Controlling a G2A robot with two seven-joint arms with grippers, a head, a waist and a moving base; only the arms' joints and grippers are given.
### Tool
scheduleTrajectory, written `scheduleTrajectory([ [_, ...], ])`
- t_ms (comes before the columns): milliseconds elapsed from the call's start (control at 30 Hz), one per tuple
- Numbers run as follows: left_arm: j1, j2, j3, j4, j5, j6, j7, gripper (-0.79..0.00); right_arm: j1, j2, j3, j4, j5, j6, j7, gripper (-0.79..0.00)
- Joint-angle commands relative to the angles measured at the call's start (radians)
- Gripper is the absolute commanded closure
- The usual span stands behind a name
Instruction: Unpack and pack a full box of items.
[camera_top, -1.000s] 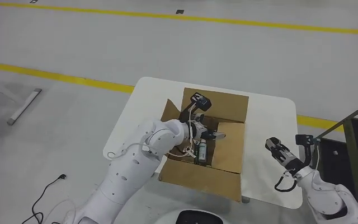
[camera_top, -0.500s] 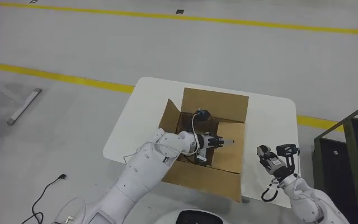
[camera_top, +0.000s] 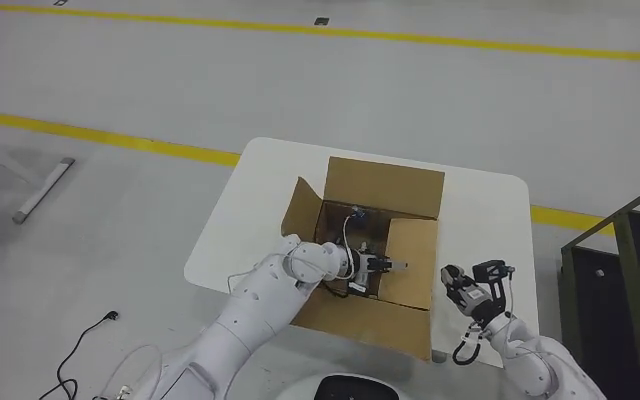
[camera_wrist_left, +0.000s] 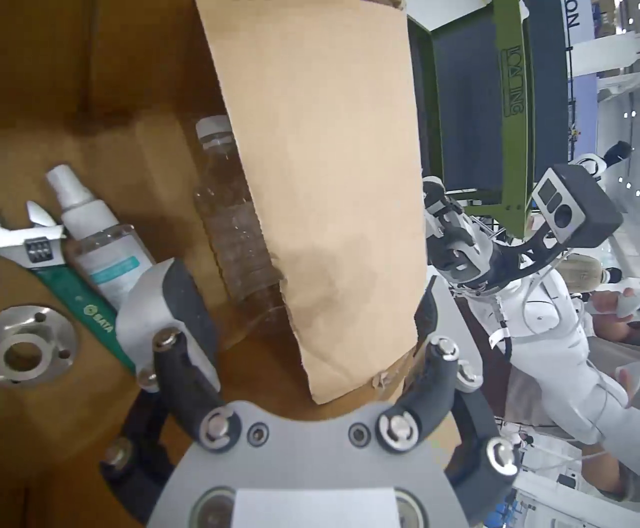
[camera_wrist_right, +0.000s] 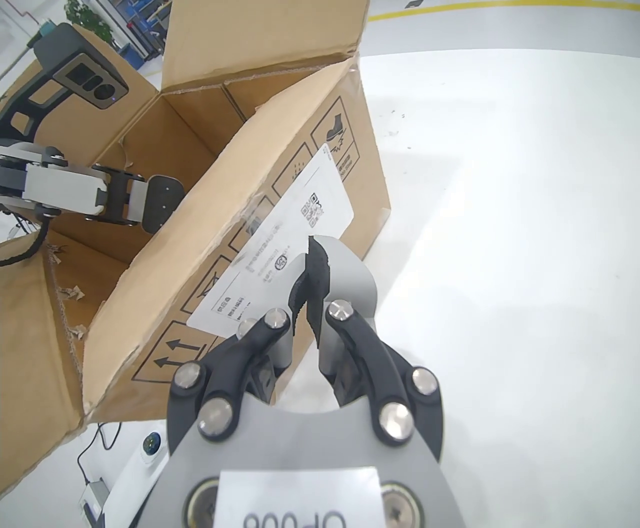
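An open cardboard box (camera_top: 385, 185) stands on the white table (camera_top: 480, 210). My left gripper (camera_top: 385, 265) reaches into it and is open, its fingers astride the right-hand flap (camera_wrist_left: 320, 175). On the box floor lie a clear plastic bottle (camera_wrist_left: 225, 220), a white spray bottle (camera_wrist_left: 100, 235), a green-handled wrench (camera_wrist_left: 55, 270) and a metal flange (camera_wrist_left: 30, 345). My right gripper (camera_wrist_right: 311, 250) is shut and empty, close to the box's outer right wall with the white label (camera_wrist_right: 285, 240). In the top view it (camera_top: 452, 280) hangs over the table just right of the box.
A green metal rack (camera_top: 600, 260) stands off the table's right edge. The other three flaps (camera_top: 305, 205) are folded outward around the box mouth. Bare tabletop lies left and right of the box.
My left arm has dropped deeper into the box, fingers now at the right flap. My right arm has moved left across the table to the box's right side.
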Motion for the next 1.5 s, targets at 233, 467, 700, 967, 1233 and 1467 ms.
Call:
scheduleTrajectory([
  [233,-0.002,-0.029,-0.017,0.064,-0.197,-0.070,-0.039,-0.785,0.021,-0.012,-0.041,0.016,0.001,-0.016,0.008,0.000],
  [467,-0.002,-0.042,-0.058,0.097,-0.358,-0.123,-0.076,-0.785,0.032,-0.019,-0.050,0.024,0.006,-0.022,0.010,0.000],
  [700,-0.011,-0.046,-0.078,0.091,-0.418,-0.162,-0.097,-0.785,0.035,-0.022,-0.032,0.020,0.025,-0.019,0.011,0.000],
  [967,-0.056,-0.065,-0.045,0.049,-0.382,-0.176,-0.081,-0.785,0.002,-0.020,0.101,-0.019,0.109,0.148,-0.002,0.000],
  [1233,-0.127,-0.133,0.061,0.075,-0.357,-0.223,-0.035,-0.785,-0.055,-0.019,0.279,-0.046,0.274,0.252,0.011,0.000],
  [1467,-0.163,-0.200,0.153,0.158,-0.344,-0.269,-0.028,-0.785,-0.100,-0.022,0.367,-0.064,0.393,0.270,0.073,-0.151],
])
